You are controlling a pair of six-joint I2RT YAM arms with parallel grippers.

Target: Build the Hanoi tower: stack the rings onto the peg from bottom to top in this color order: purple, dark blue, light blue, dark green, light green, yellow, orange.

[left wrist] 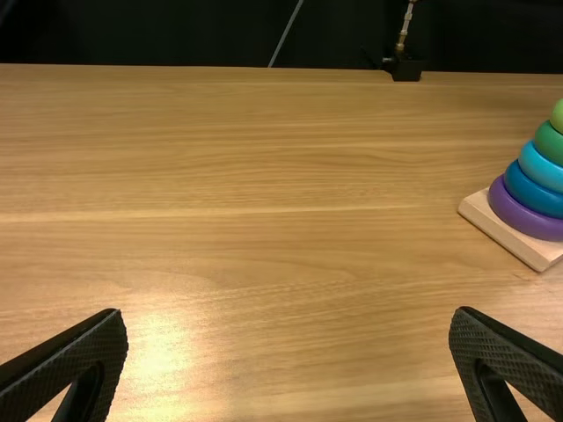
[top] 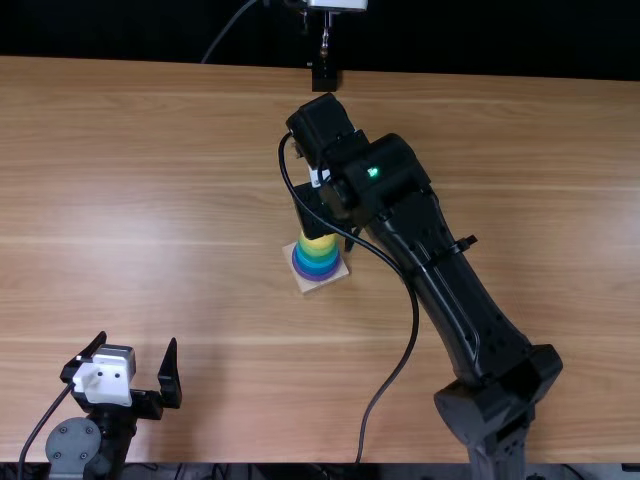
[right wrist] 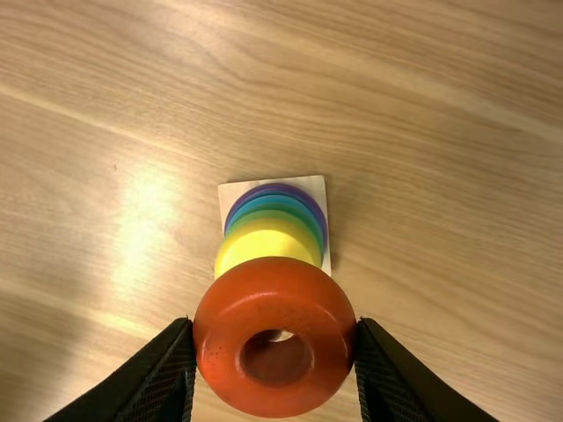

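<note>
Right wrist view: right hand [right wrist: 275, 323] clamped orange ring [right wrist: 274, 299], last remaining; yellow ring [right wrist: 268, 242] topped the stack [top: 317, 261]. Left hand [left wrist: 288, 311] stood wide open, empty.

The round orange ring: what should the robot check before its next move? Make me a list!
Right gripper holding the round orange ring: ok.
Round purple ring at the bottom, then dark blue ring, light blue ring, dark green ring, light green ring: ok.
Round yellow ring above those: ok.
Orange ring's hole lined up with the peg: cannot tell.
Left gripper away from the tower: ok.
</note>
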